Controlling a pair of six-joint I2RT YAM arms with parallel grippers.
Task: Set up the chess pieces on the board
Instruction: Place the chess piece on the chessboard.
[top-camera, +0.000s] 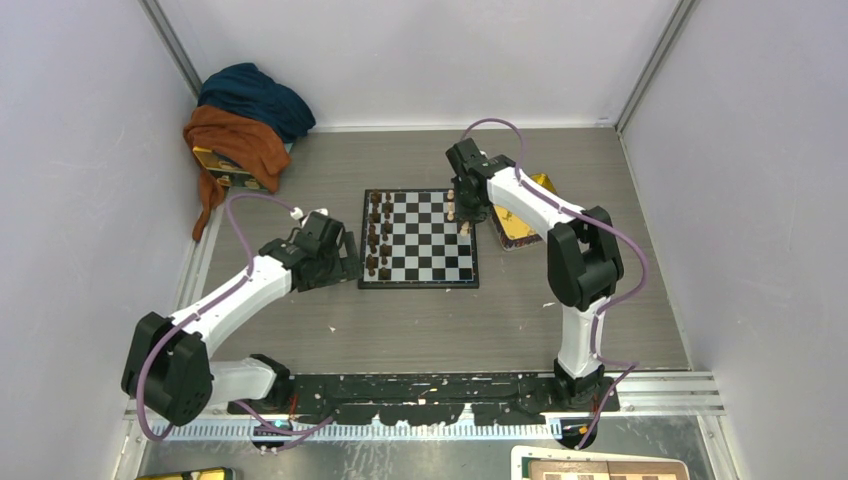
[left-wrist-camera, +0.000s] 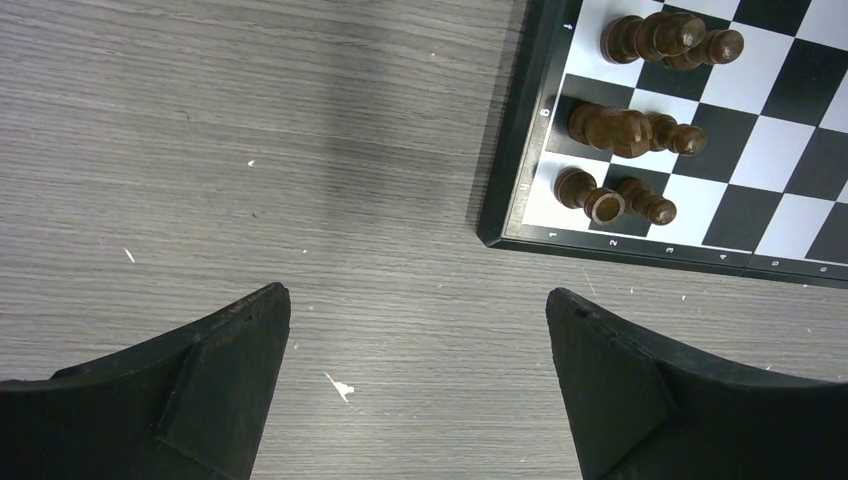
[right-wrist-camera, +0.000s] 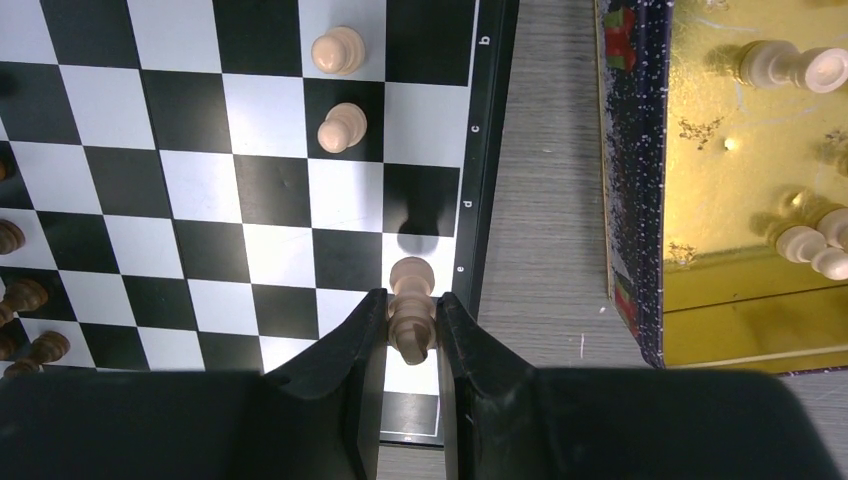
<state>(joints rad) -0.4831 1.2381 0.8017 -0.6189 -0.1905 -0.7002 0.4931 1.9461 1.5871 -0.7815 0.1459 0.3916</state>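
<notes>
The yellow tray (right-wrist-camera: 720, 190) holds several tan chess pieces (right-wrist-camera: 775, 62). The right gripper (right-wrist-camera: 412, 330) pinches one tan piece (right-wrist-camera: 410, 298) over the board (right-wrist-camera: 180, 200) edge. The left gripper (left-wrist-camera: 418, 310) hangs spread above the counter (left-wrist-camera: 250, 150).

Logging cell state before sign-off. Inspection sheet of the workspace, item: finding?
Surface: grey wood-grain table, small white specks on it.
Job's things: flat black-and-white checked chessboard; three light-tan wooden chess pieces standing near its right edge; dark brown wooden pieces along its left side; more tan pieces in the shiny yellow rectangular tray beside the board.
Clutter: blue and orange cloths heaped in the far left corner.
Grippers: left gripper open, empty, over bare table by the board's corner; right gripper shut on a held tan piece at the board's right edge.
Cables: purple cable looped off each arm.
Surroundings: plain white enclosure walls.
</notes>
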